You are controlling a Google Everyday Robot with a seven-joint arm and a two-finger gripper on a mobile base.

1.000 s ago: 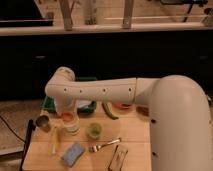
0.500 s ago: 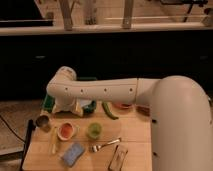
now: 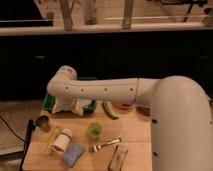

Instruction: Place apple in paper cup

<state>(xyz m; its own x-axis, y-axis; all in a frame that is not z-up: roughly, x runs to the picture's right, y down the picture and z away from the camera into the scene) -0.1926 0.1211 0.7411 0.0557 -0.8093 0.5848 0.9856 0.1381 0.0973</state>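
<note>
The white paper cup [image 3: 62, 139] lies on its side at the front left of the wooden table [image 3: 135, 132]. The orange-red apple [image 3: 58, 145] shows inside its mouth. My gripper [image 3: 68, 106] hangs from the white arm above and behind the cup, clear of it. Its fingers look spread and hold nothing.
A small dark metal cup [image 3: 42, 121] stands left of the paper cup and a small green cup [image 3: 93, 130] right of it. A long green vegetable [image 3: 110, 110], fork [image 3: 105, 145], blue sponge [image 3: 73, 154] and wrapped bar [image 3: 118, 158] lie around. A green bin [image 3: 48, 102] sits behind the gripper.
The apple was at the cup's mouth; the apple now sits in the cup. The gripper has stayed in place, empty.
</note>
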